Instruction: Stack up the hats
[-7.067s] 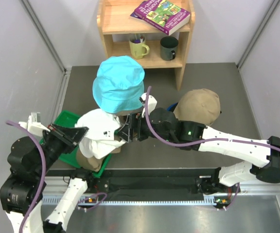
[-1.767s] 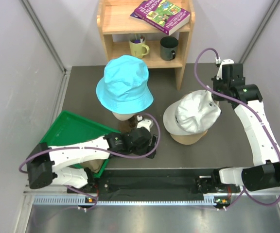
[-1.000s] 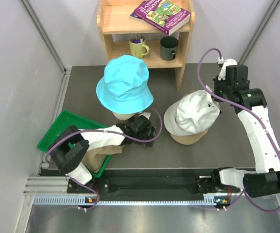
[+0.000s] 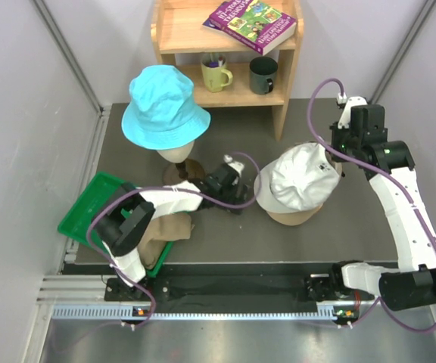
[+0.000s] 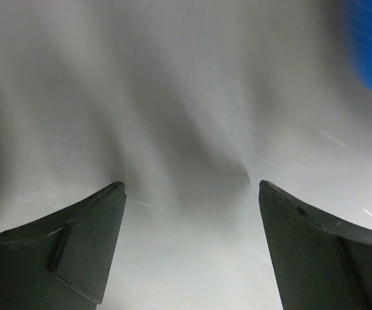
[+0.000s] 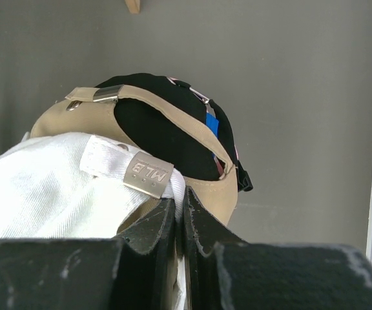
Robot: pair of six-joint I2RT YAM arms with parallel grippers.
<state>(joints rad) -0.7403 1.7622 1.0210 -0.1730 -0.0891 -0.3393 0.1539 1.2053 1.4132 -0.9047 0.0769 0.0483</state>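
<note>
A white cap tops a stack of hats on the stand at the right. In the right wrist view, tan and black caps show beneath the white cap, with slivers of blue and pink. My right gripper is shut on the white cap's back strap. My left gripper stands open low over the table top, the blurred grey surface filling most of its view. The cyan bucket hat sits on the mannequin head at back left.
A wooden shelf with two mugs and a book stands at the back. A green tray lies at the front left, with a tan fabric thing beside it under my left arm. Grey walls close in both sides.
The cyan hat and its mannequin head now stand farther back and left. My left gripper has moved right and down, to just over the table. The right gripper has moved to the right.
</note>
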